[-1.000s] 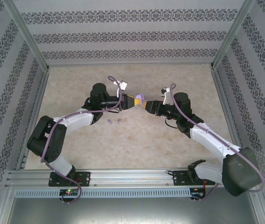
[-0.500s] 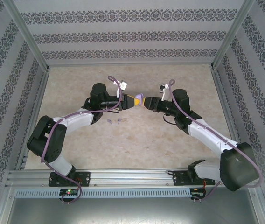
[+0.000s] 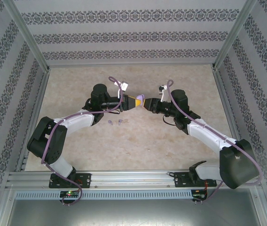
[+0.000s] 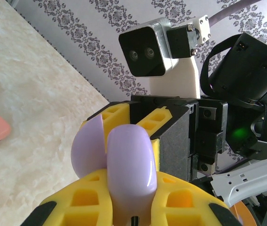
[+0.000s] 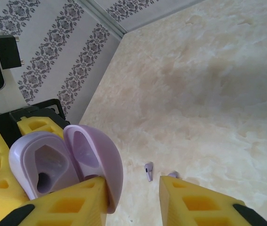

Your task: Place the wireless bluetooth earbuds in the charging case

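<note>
My left gripper [image 3: 135, 101] clamps the open purple case [image 4: 126, 165]; my right gripper [image 5: 132, 190] gapes empty at its lid [image 5: 93, 157]. The earbuds [image 5: 148, 171] below it look tiny, light and slick, so I'd pinch a stem.

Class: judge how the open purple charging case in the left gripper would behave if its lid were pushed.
The purple charging case looks glossy and rounded, so it may slip in a pinch. Its lid stands open on a hinge, so a push would probably swing it shut.
</note>
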Tool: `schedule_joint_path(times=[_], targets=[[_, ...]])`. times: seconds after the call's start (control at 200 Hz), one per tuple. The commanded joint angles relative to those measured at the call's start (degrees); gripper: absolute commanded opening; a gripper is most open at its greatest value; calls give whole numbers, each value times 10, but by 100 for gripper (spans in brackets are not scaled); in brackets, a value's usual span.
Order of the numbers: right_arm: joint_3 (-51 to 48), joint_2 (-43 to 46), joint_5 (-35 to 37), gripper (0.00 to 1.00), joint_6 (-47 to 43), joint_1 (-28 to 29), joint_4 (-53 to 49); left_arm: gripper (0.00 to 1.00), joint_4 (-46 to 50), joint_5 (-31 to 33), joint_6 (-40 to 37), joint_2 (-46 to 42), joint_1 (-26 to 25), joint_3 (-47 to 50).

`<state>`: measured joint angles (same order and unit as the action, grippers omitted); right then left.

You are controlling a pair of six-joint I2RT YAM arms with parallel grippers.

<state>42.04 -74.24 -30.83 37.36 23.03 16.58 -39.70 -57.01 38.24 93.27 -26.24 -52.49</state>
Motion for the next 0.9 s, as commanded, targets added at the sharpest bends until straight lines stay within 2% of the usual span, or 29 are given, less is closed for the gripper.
schedule_joint_path(times=[0.0,0.23,0.55,0.634,0.764,0.894], targets=[[23,-16,13,34,0,-1,14,0,-23,-31,4,-3,-7,-14],[55,-33,6,29,0,-3,11,0,-19,-37,1,0,-13,-14],[65,-37,-12,5,-6,-6,5,0,-2,-38,-5,2,-15,-19],[67,-36,-12,0,-8,-6,1,5,5,-35,-5,5,-16,-23],[68,-33,-12,0,-9,-6,-4,18,15,-24,-7,7,-16,-24],[70,-29,-5,0,-10,-6,-16,38,25,-1,-11,6,-16,-23]])
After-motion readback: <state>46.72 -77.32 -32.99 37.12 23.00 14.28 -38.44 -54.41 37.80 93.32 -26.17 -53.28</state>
